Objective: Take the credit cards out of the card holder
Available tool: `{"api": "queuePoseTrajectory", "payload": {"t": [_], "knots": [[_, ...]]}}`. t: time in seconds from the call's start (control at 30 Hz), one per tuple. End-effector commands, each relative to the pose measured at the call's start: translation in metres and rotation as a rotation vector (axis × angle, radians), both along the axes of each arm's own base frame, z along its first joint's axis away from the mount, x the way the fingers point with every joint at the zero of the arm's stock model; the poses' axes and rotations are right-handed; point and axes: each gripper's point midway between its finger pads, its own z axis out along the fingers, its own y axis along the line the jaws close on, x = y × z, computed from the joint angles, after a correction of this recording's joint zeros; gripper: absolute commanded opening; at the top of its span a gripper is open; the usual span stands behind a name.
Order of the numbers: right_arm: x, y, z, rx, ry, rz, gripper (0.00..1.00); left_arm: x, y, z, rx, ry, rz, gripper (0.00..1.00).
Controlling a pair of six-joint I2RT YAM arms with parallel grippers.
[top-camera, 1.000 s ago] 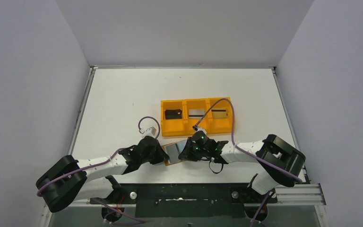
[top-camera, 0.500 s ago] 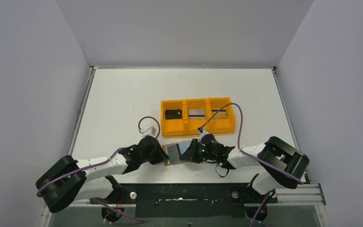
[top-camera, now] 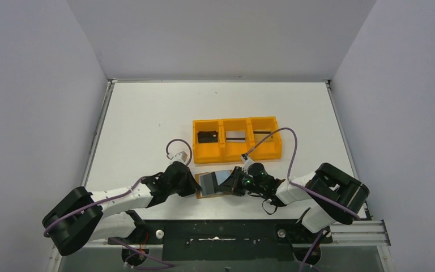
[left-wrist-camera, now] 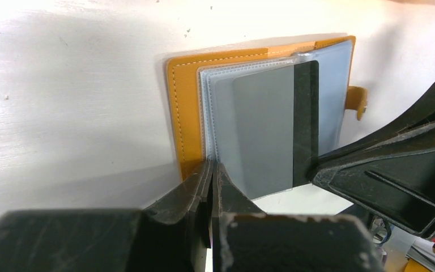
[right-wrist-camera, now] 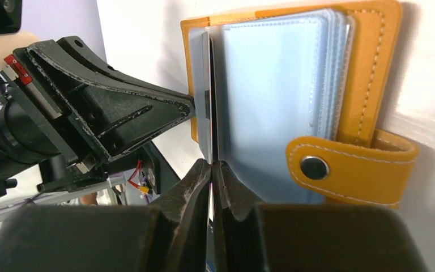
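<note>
At lower centre of the overhead view, the left end effector (left-wrist-camera: pixel 212 170) is pinching the edge of the open card holder (left-wrist-camera: pixel 177 107), which is lying flat on the surface (top-camera: pixel 147 124). The grey card (left-wrist-camera: pixel 260 130), probably light, stiff and slick, is lying long axis top-to-bottom in the left wrist view, dark stripe (left-wrist-camera: pixel 306 119) rightward. The right end effector (right-wrist-camera: pixel 210 167) is clamping its free edge, likely the best hold.

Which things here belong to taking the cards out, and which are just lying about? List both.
Job: tan-orange leather-like folding card holder; thin grey rectangular card with a dark stripe; left arm's fingers, pinching the holder's edge; right arm's fingers, shut on that card; bright orange three-compartment plastic tray, holding cards.
Lying about: white table.
</note>
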Motion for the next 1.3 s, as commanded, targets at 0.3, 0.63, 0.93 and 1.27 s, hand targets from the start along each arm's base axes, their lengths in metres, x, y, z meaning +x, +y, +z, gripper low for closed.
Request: {"api": "queuePoseTrajectory", "payload": {"t": [0.3,0.63,0.93,1.27], "knots": [[0.022,0.023,0.004,0.001,-0.049,0.017,0.38,-0.018,0.02,-0.024,0.147,0.071,-0.088,0.0],[0.03,0.014,-0.009,-0.094,-0.047,-0.015,0.02,-0.019,0.025,-0.026,0.173,0.085,-0.076,0.0],[0.028,-0.011,-0.008,-0.124,-0.051,-0.057,0.01,-0.018,0.032,-0.025,0.177,0.08,-0.056,0.0],[0.03,-0.022,-0.002,-0.087,-0.049,-0.09,0.0,-0.018,0.031,-0.025,0.171,0.084,-0.064,0.0]]}}
